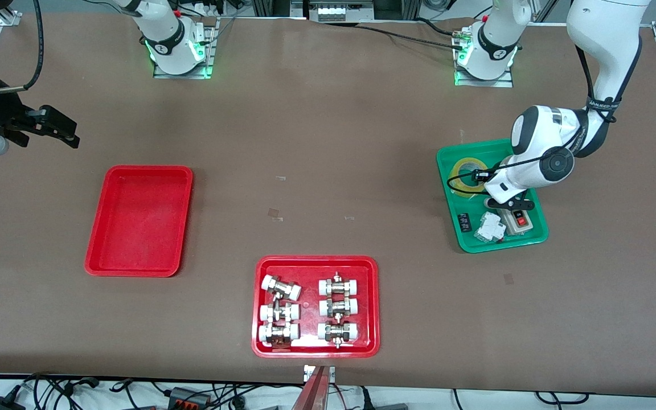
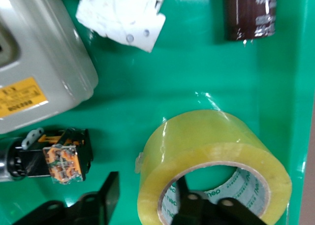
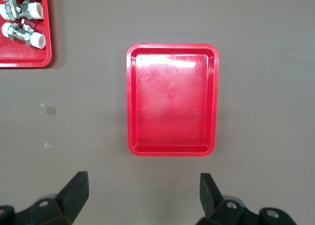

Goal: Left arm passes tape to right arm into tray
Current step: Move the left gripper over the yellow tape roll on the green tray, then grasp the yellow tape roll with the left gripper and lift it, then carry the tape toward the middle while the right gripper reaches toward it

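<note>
Left wrist view: left claw [image 2: 142, 205] spread astride tape [image 2: 216, 161] wall in green tray [image 1: 447, 196], for pickup | right claw [image 3: 142, 195] apart, waiting above table near red tray [image 3: 133, 97]

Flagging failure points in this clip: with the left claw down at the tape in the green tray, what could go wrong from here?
1. The left claw straddles the tape's wall, one finger in the core; only the wall would be pinched, so the roll might tilt.
2. Loose parts crowd the green tray; a lift could nudge the grey box.
3. The right claw waits open above the plain red tray, leaving a long mid-air handover.
</note>
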Motion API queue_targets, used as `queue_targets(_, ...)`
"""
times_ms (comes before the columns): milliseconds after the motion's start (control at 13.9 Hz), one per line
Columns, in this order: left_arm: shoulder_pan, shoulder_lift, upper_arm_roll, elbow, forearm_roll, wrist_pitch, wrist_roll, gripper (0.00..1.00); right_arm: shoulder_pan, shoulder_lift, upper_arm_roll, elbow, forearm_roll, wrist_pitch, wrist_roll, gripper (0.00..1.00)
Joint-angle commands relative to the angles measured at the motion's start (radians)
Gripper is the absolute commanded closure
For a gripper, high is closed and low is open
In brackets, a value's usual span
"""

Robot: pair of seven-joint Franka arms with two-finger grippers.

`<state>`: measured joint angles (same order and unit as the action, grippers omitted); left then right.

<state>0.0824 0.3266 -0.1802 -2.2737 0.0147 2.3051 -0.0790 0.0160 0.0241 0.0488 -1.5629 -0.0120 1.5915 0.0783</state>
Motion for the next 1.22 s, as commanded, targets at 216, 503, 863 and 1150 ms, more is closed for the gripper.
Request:
queue_targets(216, 0.008, -0.129, -0.007, 0.133, 0.002, -0.246, 0.005, 0.99, -0.004, 0.008, 0.008, 0.023, -0.003, -0.018, -0.006, 0.00)
queue_targets(503, -0.026, -0.103, -0.030, 0.422, -0.012, -0.479, -0.001, 0.99, -0.004, 0.008, 0.008, 0.023, -0.003, -0.018, -0.008, 0.00)
queue_targets(863, -0.078, 0.067, -0.105, 0.751, -0.198, -0.477, -0.077, 0.99, -0.005, 0.008, 0.008, 0.023, -0.003, -0.018, -0.012, 0.00)
queue_targets(1150, -0.188, 0.245, -0.105, 0.948, -0.331, -0.425, -0.400, 0.99, -0.005, 0.043, 0.008, 0.009, -0.003, -0.031, -0.009, 0.00)
